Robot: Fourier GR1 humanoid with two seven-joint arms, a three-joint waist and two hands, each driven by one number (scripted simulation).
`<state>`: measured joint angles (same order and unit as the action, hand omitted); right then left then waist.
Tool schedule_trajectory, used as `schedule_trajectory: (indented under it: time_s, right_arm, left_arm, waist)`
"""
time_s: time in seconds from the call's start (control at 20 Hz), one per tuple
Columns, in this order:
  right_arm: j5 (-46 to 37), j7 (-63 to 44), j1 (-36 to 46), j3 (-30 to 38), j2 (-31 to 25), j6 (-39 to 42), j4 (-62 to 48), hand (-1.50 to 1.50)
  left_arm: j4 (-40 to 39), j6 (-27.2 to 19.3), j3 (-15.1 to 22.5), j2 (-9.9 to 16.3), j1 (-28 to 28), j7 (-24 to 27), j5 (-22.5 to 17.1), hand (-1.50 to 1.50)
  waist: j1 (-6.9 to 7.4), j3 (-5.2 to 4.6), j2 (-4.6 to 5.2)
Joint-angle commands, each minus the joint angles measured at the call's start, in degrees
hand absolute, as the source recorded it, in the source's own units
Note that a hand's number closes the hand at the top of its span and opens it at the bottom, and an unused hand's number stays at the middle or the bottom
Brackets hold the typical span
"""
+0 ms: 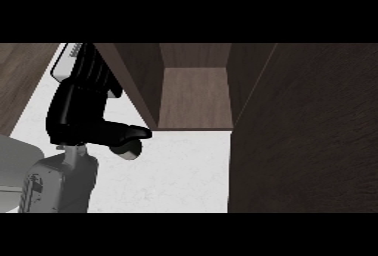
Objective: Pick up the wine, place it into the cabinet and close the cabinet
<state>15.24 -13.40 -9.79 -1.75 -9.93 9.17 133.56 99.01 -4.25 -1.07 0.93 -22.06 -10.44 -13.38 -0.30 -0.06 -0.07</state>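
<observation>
A white, faintly marbled stone counter top [184, 175] fills the lower middle of the head view. A pale grey rounded object [15, 170], cut off by the left edge, sits at the counter's left side.

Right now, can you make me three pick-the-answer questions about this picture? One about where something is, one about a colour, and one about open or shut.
1. Where is the wine bottle?
A. inside the cabinet
B. beside the left hand, outside the cabinet
C. lying on the counter

2. What colour is the counter?
A. white
B. red
C. green

3. The cabinet is:
A. open
B. closed
C. missing

Answers:
1 B: the hand is beside it, left of the opening.
2 A: the top looks white.
3 A: its bare shelf shows inside.
</observation>
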Motion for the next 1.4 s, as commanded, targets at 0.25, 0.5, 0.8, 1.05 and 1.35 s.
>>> schedule_trajectory:
  time_s: [0.25, 0.5, 0.8, 1.05, 1.35]
  right_arm:
    - [1.96, -4.42, 1.00, 1.96, 0.44, 1.82, 2.86, -1.50]
    - [-1.15, -6.63, -0.18, -0.89, 2.70, 0.66, 5.66, -1.50]
    - [2.90, -7.43, 2.68, 3.84, 2.00, 2.38, 3.55, -1.50]
    - [2.22, -9.68, 2.35, 3.34, 2.31, 1.95, 6.76, -1.50]
    - [3.46, -11.54, 5.03, 4.69, 2.03, 2.15, 5.21, -1.50]
  left_arm:
    - [2.27, -4.52, 4.98, -0.87, 0.50, -1.43, 1.16, -1.50]
    - [4.99, -2.24, 6.08, -0.86, 6.83, 0.43, 1.38, -1.50]
    - [6.53, -2.45, 3.28, 0.96, 4.82, -3.63, 2.08, -1.50]
    - [7.27, -2.25, 5.24, 0.41, 10.93, -1.38, 3.63, -1.50]
    - [7.38, -0.50, 3.14, 1.29, 15.18, 2.11, 3.25, -1.50]
  waist:
    - [0.08, 0.07, 0.01]
    - [0.15, 0.05, -0.01]
    - [0.18, 0.06, 0.02]
    - [0.14, 0.05, 0.01]
    - [0.27, 0.05, 0.03]
